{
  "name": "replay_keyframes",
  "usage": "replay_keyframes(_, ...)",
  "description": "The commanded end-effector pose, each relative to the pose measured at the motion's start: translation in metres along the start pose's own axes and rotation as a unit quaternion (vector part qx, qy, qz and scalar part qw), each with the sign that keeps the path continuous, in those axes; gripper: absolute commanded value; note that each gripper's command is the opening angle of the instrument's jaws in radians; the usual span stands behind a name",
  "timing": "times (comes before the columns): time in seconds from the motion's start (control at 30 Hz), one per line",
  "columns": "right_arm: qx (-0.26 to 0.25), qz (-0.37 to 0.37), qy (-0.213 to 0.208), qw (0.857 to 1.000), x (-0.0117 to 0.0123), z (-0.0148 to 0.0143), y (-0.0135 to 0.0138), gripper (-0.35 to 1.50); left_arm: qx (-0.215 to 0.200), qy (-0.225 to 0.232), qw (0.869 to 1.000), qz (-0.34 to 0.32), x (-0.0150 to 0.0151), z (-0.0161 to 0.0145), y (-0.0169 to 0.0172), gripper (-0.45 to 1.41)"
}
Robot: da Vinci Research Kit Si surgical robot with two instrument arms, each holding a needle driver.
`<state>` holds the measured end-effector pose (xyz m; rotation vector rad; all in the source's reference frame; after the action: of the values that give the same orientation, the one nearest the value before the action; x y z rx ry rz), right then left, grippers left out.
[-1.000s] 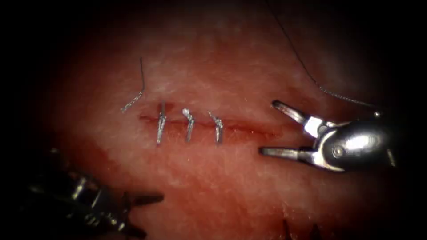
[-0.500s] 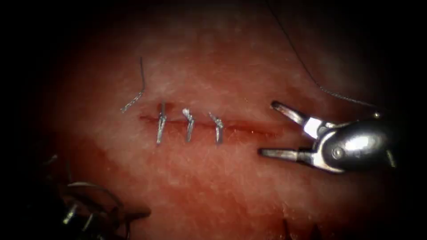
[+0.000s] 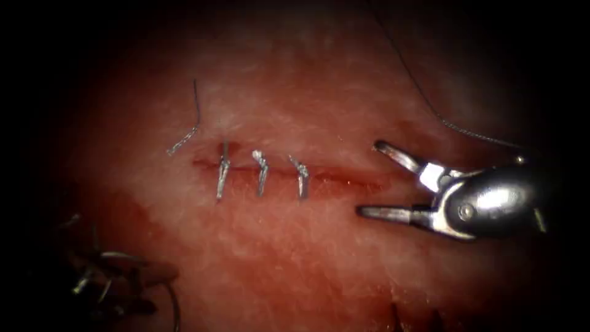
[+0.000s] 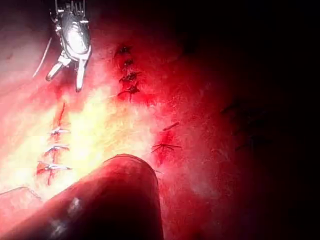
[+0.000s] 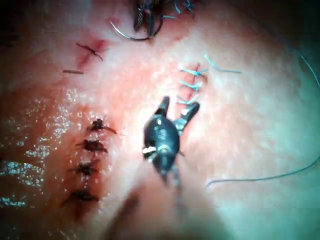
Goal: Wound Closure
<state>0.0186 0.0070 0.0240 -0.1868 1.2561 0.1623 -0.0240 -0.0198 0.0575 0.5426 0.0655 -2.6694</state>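
At the cut's [image 3: 289, 171] right end, my right claw [image 3: 367, 178] gapes wide, grasping nothing. Near the tissue's [image 3: 319, 258] lower-left corner, my left claw [image 5: 146, 22] grips the needle [image 5: 124, 34] mid-curve, clear of the tissue.

The tissue [image 3: 319, 246] is pale pink pork belly, wet with red fluid [image 3: 141, 227], and its cut [image 3: 344, 179] runs level, ending between the right tool's [image 3: 367, 178] wide-spread empty jaws. Three stitches [image 3: 261, 172] cross the cut beyond those jaw tips. The curved needle [image 5: 131, 34] sits crosswise at the left tool's [image 5: 145, 20] jaws, clear of the tissue; the thread [image 3: 430, 107] trails behind the right tool.
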Motion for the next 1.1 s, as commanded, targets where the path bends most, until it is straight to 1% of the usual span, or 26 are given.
replay_keyframes(0.03,0.001,0.002,0.001,1.0,-0.0002,0.0005,-0.0011,1.46,-0.003,0.002,1.0,0.0,0.0005,0.0004,0.001,0.14)
replay_keyframes(0.23,0.001,0.002,0.001,1.0,-0.0002,0.0005,-0.0011,1.46,-0.007,0.01,1.0,0.003,0.0018,0.0025,0.0018,0.14)
replay_keyframes(0.5,0.001,0.002,0.001,1.0,-0.0002,0.0005,-0.001,1.46,-0.015,0.023,1.0,0.012,0.0031,0.0041,0.0024,0.12)
replay_keyframes(0.57,0.001,0.002,0.0,1.0,-0.0002,0.0005,-0.001,1.46,-0.016,0.026,0.999,0.014,0.0034,0.0041,0.0023,0.02)
replay_keyframes(0.63,0.001,0.002,0.0,1.0,-0.0003,0.0005,-0.001,1.46,-0.016,0.026,0.999,0.016,0.0036,0.0041,0.0022,-0.28)
replay_keyframes(0.67,0.001,0.002,0.0,1.0,-0.0003,0.0005,-0.001,1.46,-0.016,0.026,0.999,0.016,0.0036,0.0041,0.0022,-0.28)
replay_keyframes(0.7,0.001,0.002,0.0,1.0,-0.0003,0.0005,-0.001,1.46,-0.019,0.028,0.999,0.027,0.0038,0.0039,0.0018,-0.45)
replay_keyframes(0.77,0.001,0.002,0.0,1.0,-0.0003,0.0005,-0.001,1.46,-0.02,0.029,0.999,0.032,0.0039,0.0037,0.0015,-0.45)
replay_keyframes(0.87,0.0,0.002,0.0,1.0,-0.0003,0.0006,-0.0009,1.45,-0.021,0.035,0.996,0.074,0.0043,0.0025,-0.0004,-0.45)
replay_keyframes(0.9,0.0,0.002,0.0,1.0,-0.0003,0.0006,-0.0009,1.45,-0.021,0.035,0.996,0.074,0.0043,0.0025,-0.0004,-0.45)
replay_keyframes(0.97,-0.006,0.018,-0.006,1.0,-0.0003,0.0007,-0.0007,1.43,0.006,0.041,0.995,0.094,0.0049,0.0013,-0.0027,-0.45)
replay_keyframes(1.03,-0.016,0.067,-0.016,0.997,0.0003,0.0007,-0.0003,1.35,0.057,0.026,0.988,0.139,0.0056,-0.0003,-0.0067,-0.45)
replay_keyframes(1.07,-0.016,0.067,-0.016,0.997,0.0003,0.0007,-0.0003,1.35,0.057,0.026,0.988,0.139,0.0056,-0.0003,-0.0067,-0.45)
replay_keyframes(1.1,-0.016,0.093,-0.024,0.995,0.0008,0.0006,0.0001,1.3,0.07,0.025,0.985,0.157,0.0059,-0.0007,-0.0083,-0.45)
